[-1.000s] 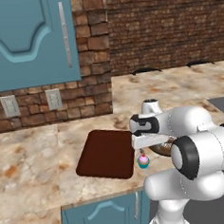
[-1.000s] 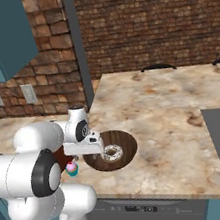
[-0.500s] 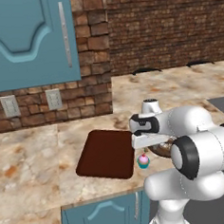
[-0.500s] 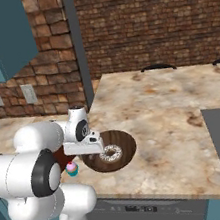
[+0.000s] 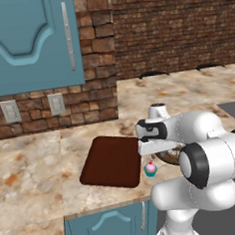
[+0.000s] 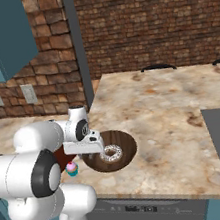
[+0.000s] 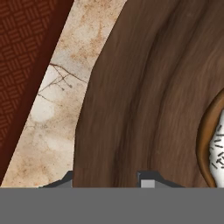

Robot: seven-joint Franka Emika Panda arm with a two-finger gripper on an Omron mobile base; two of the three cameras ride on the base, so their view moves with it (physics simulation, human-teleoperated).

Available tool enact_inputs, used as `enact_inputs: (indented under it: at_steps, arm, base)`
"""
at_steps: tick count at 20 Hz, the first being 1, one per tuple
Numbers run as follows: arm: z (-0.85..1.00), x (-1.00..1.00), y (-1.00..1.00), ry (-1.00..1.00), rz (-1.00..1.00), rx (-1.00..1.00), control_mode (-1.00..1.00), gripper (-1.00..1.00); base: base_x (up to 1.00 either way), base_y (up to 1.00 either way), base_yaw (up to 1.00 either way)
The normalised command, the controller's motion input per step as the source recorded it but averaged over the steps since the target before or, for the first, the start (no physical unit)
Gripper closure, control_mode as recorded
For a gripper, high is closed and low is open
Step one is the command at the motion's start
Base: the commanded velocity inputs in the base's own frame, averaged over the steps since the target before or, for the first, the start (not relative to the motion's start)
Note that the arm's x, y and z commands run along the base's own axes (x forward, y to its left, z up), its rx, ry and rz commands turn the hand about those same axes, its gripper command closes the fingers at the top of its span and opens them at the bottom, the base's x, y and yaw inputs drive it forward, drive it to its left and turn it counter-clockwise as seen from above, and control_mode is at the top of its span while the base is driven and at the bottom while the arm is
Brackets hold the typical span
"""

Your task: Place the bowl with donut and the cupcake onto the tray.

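Marble table (image 6: 152,105) carries the tray (image 5: 110,161), the cupcake (image 5: 150,169) just beside it, and the bowl (image 6: 123,148) with its donut (image 6: 111,153).

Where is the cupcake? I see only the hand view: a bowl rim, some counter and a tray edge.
Observer: The cupcake stands upright on the counter, beside the near corner of the tray, not on it.
Operator: And the donut, is it fully inside the bowl?
Observer: Yes. The right base view shows the whole donut lying flat inside the bowl, near its middle.
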Motion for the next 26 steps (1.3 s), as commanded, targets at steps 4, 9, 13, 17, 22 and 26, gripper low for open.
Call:
enact_inputs:
  at_steps: [4,9,13,17,22,26]
  arm:
    - [0.00,0.00,0.00,-0.12,0.01,-0.03,-1.00,1.00]
    - [0.00,0.00,0.00,-0.11,0.08,-0.04,-1.00,1.00]
    - [0.00,0.13,0.00,-0.01,0.17,-0.03,-1.00,1.00]
    - [0.00,0.21,0.00,0.01,0.21,-0.01,-1.00,1.00]
    - [0.00,0.22,0.00,0.04,0.19,0.00,-1.00,1.00]
    - [0.06,0.13,0.17,0.05,0.16,0.00,-1.00,1.00]
  base:
    - [0.00,0.00,0.00]
    - [0.00,0.00,0.00]
    - [0.00,0.00,0.00]
    - [0.00,0.00,0.00]
    - [0.00,0.00,0.00]
    - [0.00,0.00,0.00]
